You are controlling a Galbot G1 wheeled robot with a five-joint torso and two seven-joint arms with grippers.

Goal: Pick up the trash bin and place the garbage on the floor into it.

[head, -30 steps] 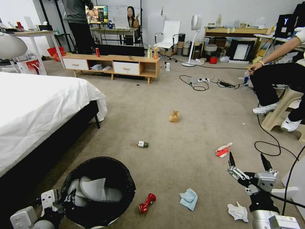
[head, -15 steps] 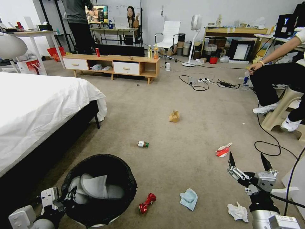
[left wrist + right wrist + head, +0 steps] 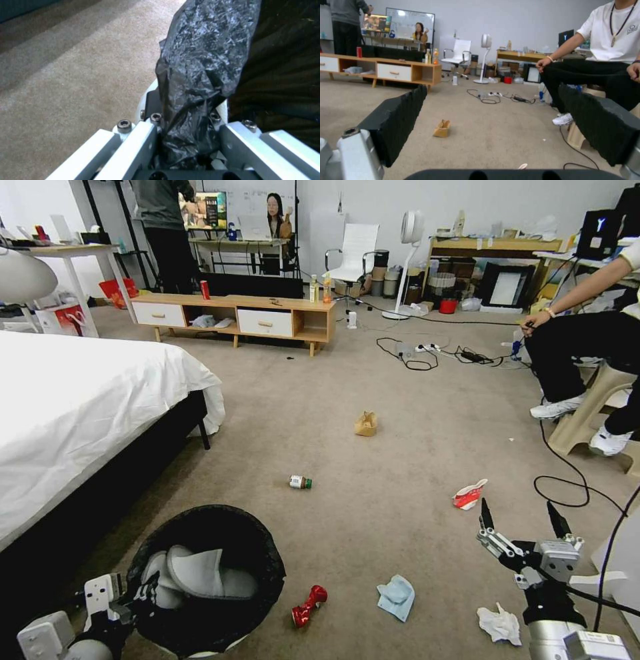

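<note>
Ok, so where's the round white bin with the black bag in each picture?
Head view: round white trash bin, black-bag lined, bottom left, left gripper on its rim.
Left wrist view: its black bag rim, close up, clamped in that gripper.
Right wrist view: faces elsewhere, past the open right gripper to a tan paper bag.
Shared landmark: beige carpet.

Glossy crinkled plastic bin liner (image 3: 203, 62), short-pile carpet (image 3: 373, 380)

Bare floor (image 3: 373, 460) lies open across the middle, between the bed (image 3: 80, 407) on the left and a seated person's legs and black cable (image 3: 567, 473) on the right. Small litter dots it well apart: bottle (image 3: 300, 482), paper bag (image 3: 365, 424), crushed can (image 3: 308, 605).
</note>
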